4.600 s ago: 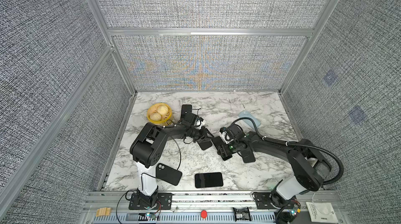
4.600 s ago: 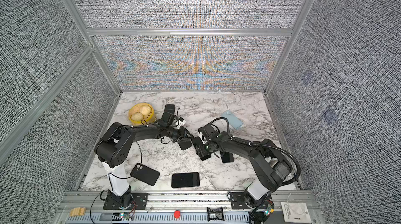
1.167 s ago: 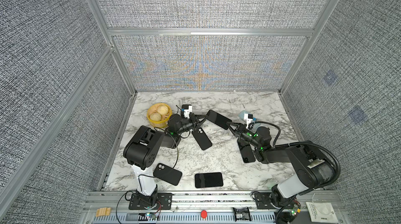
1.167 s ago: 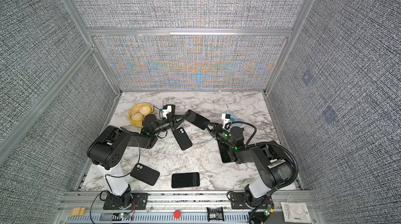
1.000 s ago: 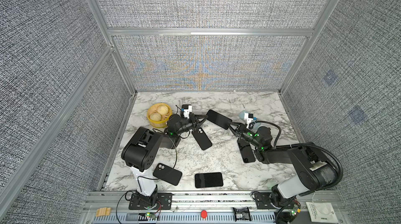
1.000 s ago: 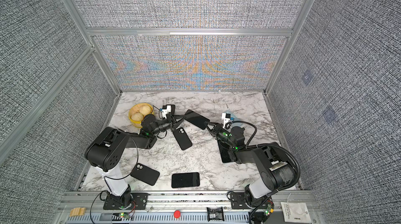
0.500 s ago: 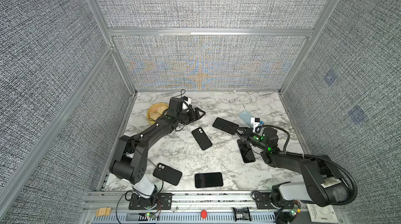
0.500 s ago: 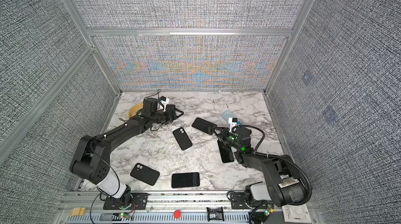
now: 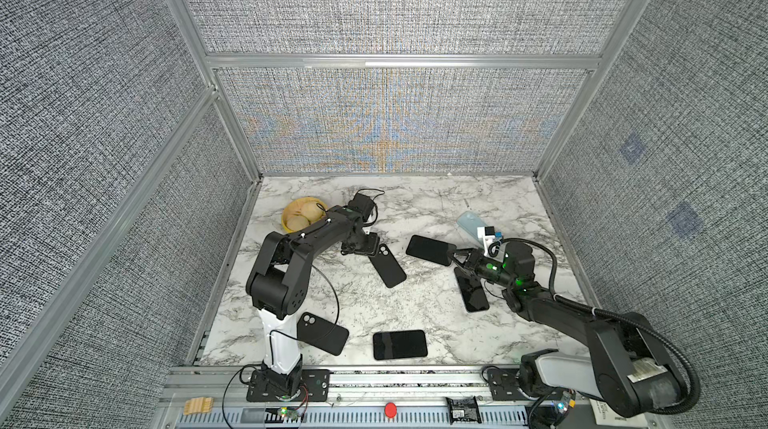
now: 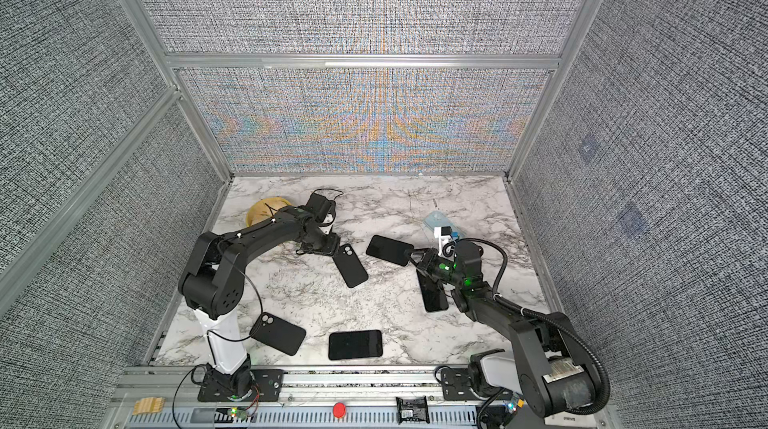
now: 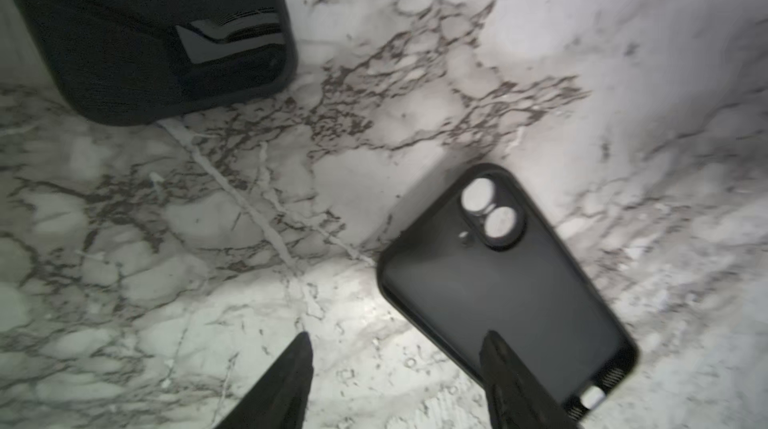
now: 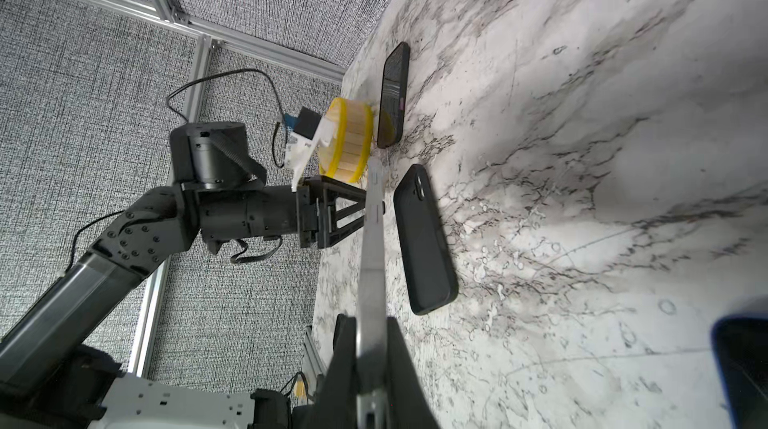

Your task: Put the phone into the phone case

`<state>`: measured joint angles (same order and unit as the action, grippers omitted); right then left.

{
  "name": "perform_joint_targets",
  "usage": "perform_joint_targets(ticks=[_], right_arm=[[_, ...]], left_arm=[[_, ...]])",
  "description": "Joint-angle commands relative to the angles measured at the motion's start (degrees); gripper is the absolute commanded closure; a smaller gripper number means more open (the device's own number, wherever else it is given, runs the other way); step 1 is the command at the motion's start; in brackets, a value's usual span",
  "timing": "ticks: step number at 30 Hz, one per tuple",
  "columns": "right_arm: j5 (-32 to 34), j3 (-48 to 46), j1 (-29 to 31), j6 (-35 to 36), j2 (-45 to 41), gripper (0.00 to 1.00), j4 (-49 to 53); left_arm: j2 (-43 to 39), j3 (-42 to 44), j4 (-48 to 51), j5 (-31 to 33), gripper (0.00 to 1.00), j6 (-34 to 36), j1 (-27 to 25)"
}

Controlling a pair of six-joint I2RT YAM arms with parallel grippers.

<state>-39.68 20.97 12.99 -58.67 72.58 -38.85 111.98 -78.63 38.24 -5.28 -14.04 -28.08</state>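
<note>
Nearest the front edge, a spare phone (image 9: pixel 399 344) and a second case (image 9: pixel 322 333) lie flat on the counter (image 9: pixel 415 306). Both are well apart from the work, so only a wide arm sweep would disturb them. Further in, the right claw (image 12: pixel 371 323) is clamped on one short end of the phone (image 12: pixel 372 240), which juts toward the middle, near the phone case (image 9: pixel 386 267) but not yet over it. I judge that end-only hold to be the main worry: pressing the free end against the case rim could lever the phone round in the grip or slide it out. A third phone (image 9: pixel 471 294) lies right under that arm and could get dragged. The phone case lies loose on the counter, roughly between the two claws. The left claw (image 11: pixel 397 339) has its fingers (image 11: pixel 291 381) apart, one above the case and one above bare marble, gripping nothing. Whether it touches the case I cannot tell. If it fails to pin the case, the push will likely send the case skating away. Farthest back, the bowl (image 12: pixel 347 156) sits close beside the left arm and could be nudged.
</note>
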Motion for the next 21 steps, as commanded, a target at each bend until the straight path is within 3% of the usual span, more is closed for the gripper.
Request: perform_joint_targets(ticks=[1,13,21], right_arm=[[-2.95,0.74,-0.01,1.98,-0.39,0.96,1.08],[-6.02,0.01,-0.14,-0.15,2.24,0.96,-2.94],[-5.67,0.7,-0.1,1.59,0.85,0.96,0.37]], left_arm=[[3.43,-2.76,1.28,3.79,0.35,2.92,-0.76],[8.4,-7.32,0.78,6.85,0.5,4.49,-2.69],[8.33,-7.77,0.61,7.6,0.75,4.4,-2.77]])
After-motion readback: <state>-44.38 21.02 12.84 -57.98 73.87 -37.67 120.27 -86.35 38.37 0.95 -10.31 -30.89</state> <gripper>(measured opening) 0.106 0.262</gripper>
